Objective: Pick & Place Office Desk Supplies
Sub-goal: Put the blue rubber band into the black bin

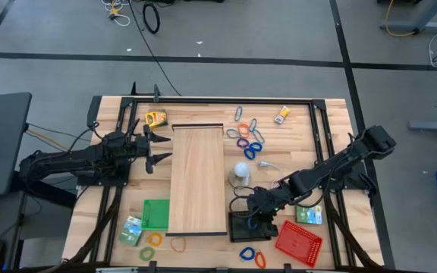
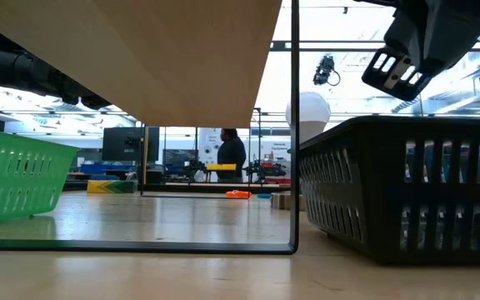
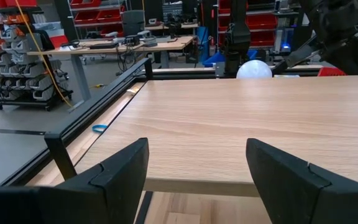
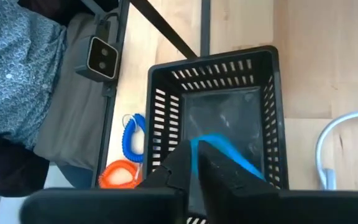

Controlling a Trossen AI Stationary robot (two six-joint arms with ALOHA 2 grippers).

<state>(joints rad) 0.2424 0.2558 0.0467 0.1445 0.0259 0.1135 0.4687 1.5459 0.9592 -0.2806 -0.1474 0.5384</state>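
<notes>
My right gripper: it hangs straight above the black mesh tray, with the fingers drawn almost together and a blue loop clip pinched between them.
Blue loop clip: it sticks out from my fingertips over the open inside of the black tray; I cannot tell whether its far end touches the tray floor.
Black mesh tray: directly under my right jaws, and just beside the near end of the long wooden board.
Red mesh tray: just beside the black tray, on the side away from the board.
Coiled bands: a blue coil and an orange coil lie on the table just outside the black tray's wall, close to my right jaws.
My left gripper: it waits at the board's far side from my right arm, fingers spread wide, holding nothing.
Wooden board from my left wrist: its flat top fills the space ahead of my open left fingers.
Remaining clips: a loose cluster of blue, purple, orange and grey loops lies on the table well away from my right jaws, past a white round object.
Small card boxes: one yellow box sits near my left jaws; a green box lies beside the green mesh tray; another lies by my right arm.
</notes>
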